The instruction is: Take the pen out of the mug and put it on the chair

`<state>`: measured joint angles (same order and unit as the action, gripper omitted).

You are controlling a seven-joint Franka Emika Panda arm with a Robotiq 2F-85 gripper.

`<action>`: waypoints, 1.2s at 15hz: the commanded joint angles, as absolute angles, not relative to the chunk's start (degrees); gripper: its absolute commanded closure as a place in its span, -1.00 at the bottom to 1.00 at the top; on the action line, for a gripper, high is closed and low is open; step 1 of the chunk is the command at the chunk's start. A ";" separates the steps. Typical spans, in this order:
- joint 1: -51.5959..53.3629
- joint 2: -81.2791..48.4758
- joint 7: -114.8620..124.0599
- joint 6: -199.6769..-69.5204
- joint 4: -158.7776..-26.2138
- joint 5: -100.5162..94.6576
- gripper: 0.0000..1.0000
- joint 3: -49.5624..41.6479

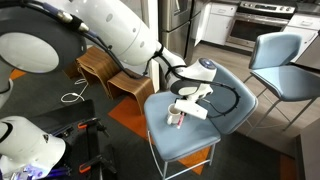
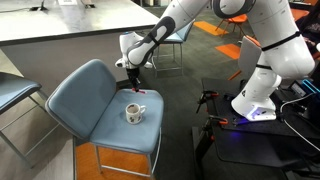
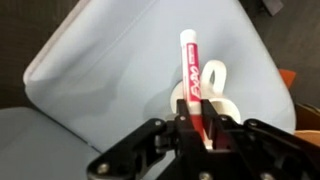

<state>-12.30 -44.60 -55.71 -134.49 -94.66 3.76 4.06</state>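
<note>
The small white mug (image 2: 134, 113) stands upright near the middle of the pale blue-grey chair's seat (image 2: 100, 125). It also shows in an exterior view (image 1: 176, 118) and in the wrist view (image 3: 222, 100). My gripper (image 3: 197, 125) is shut on the red pen (image 3: 189, 65), which has white lettering. In an exterior view the gripper (image 2: 135, 86) hangs just above the mug. The pen's far end is out of the mug. The chair fills the wrist view (image 3: 110, 70) and shows in an exterior view (image 1: 205, 135).
A second identical blue-grey chair (image 1: 285, 60) stands close by, also at an exterior view's edge (image 2: 8, 95). Bent-plywood stools (image 1: 100, 65) stand behind the arm. A white robot base (image 2: 258, 95) stands on a black table beside the chair.
</note>
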 commanded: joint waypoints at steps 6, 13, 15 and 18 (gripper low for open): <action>-19.15 -54.76 -51.44 -120.05 -80.38 13.31 0.90 8.56; -20.21 -65.35 -39.57 -119.73 -66.94 21.17 0.90 9.49; -20.65 -67.42 -38.01 -119.61 -64.18 21.57 0.90 10.08; -19.18 -68.38 -32.54 -119.38 -62.19 19.50 -0.05 8.38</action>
<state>-19.83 -66.70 -37.96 -121.75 -66.05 20.72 8.90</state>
